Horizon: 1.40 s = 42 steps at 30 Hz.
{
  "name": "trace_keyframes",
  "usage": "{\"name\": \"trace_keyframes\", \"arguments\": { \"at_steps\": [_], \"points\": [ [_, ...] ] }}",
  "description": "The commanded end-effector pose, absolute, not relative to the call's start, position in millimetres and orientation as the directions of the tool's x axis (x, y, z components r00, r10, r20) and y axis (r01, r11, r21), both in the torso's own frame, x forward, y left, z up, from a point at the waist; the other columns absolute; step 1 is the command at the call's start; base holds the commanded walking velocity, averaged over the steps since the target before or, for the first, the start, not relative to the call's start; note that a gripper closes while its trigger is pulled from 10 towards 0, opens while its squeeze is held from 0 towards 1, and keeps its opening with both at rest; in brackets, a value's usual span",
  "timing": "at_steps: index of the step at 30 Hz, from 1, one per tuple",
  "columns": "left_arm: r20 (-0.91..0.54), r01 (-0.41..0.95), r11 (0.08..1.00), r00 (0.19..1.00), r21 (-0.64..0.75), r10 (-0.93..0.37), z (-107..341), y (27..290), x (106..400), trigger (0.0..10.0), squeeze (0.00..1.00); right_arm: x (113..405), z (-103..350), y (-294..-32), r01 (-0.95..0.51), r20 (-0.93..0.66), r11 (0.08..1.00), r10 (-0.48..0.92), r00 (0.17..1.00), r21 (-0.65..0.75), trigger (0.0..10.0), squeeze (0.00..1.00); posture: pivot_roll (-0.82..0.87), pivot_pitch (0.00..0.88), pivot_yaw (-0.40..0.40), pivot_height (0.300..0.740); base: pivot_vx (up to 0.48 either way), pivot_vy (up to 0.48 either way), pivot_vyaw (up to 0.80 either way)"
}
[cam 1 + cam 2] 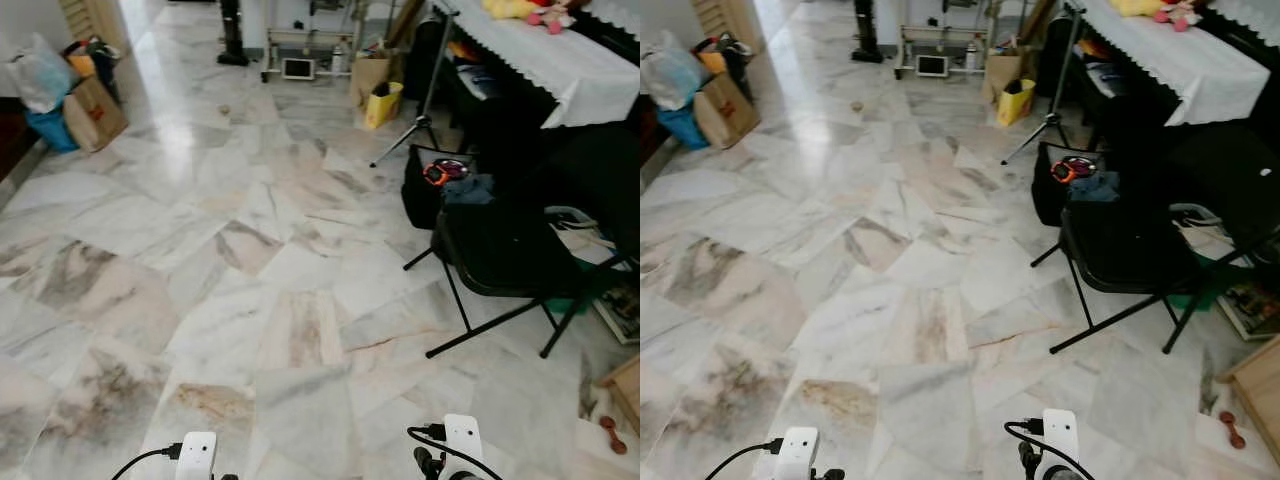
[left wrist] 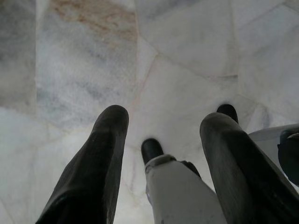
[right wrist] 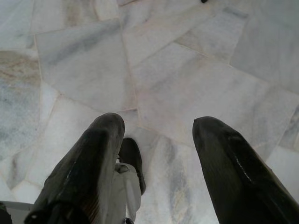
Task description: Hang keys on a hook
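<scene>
Both arms hang low at my sides, their white wrist housings at the bottom edge of the left eye view, left [image 1: 196,455] and right [image 1: 462,440]. In the left wrist view my left gripper [image 2: 166,119] is open over the marble floor, its black fingers [image 2: 110,140] spread with nothing between them. My right gripper [image 3: 160,122] is open too, its fingers [image 3: 219,149] apart above bare marble tiles. A small orange and dark object [image 1: 437,174] lies on top of a black bag [image 1: 420,195] at the right; I cannot tell what it is.
A black folding chair [image 1: 500,250] stands at the right, with a tripod [image 1: 425,110] and a table under a white cloth [image 1: 570,70] behind it. A yellow bag [image 1: 383,105] sits beyond. Bags, one of brown paper [image 1: 92,112], line the left wall. Marble floor [image 1: 250,280] stretches ahead.
</scene>
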<state>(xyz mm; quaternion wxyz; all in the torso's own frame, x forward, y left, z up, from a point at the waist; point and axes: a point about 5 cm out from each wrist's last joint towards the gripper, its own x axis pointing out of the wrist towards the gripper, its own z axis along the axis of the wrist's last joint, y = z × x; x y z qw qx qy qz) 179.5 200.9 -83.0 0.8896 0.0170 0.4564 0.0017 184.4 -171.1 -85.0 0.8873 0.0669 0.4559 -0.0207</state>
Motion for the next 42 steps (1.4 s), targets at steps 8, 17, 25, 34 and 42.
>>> {"name": "trace_keyframes", "arguments": {
  "at_steps": [8, 17, 25, 34, 42],
  "points": [
    [-0.808, 0.026, 0.999, 0.588, 0.041, 0.018, -83.1, 200.6, 178.9, 10.0, 0.00, 182.7, -85.7, -172.6, 0.120, -0.812, 0.988, 0.010, 0.584, 0.098, 10.0, 0.00, 0.01, 0.000, -0.051, 0.740, 0.000, -0.247, -0.79],
    [-0.818, 0.044, 0.998, 0.575, 0.046, 0.012, -84.3, 200.7, 176.7, 10.0, 0.00, 183.7, -85.3, -171.4, 0.125, -0.811, 0.987, 0.010, 0.585, 0.102, 10.0, 0.00, 0.00, 0.000, -0.040, 0.740, 0.000, 0.000, -0.79],
    [-0.821, 0.050, 0.997, 0.571, 0.052, 0.015, -83.6, 203.1, 177.6, 10.0, 0.00, 185.7, -84.6, -170.8, 0.154, -0.810, 0.982, -0.005, 0.587, 0.106, 10.0, 0.00, -0.01, 0.000, -0.035, 0.740, 0.000, 0.000, -0.79],
    [-0.817, 0.046, 0.997, 0.576, 0.056, 0.020, -82.3, 201.8, 181.3, 10.0, 0.00, 189.6, -82.8, -170.8, 0.164, -0.805, 0.981, -0.013, 0.594, 0.105, 10.0, 0.00, 0.00, 0.000, -0.042, 0.740, 0.000, 0.000, -0.79],
    [-0.815, 0.027, 0.998, 0.578, 0.060, 0.033, -81.7, 205.2, 181.3, 10.0, 0.00, 188.7, -83.3, -170.3, 0.182, -0.806, 0.978, -0.025, 0.591, 0.103, 10.0, 0.00, 0.01, 0.000, -0.050, 0.740, 0.000, 0.000, -0.78]
  ]
}}
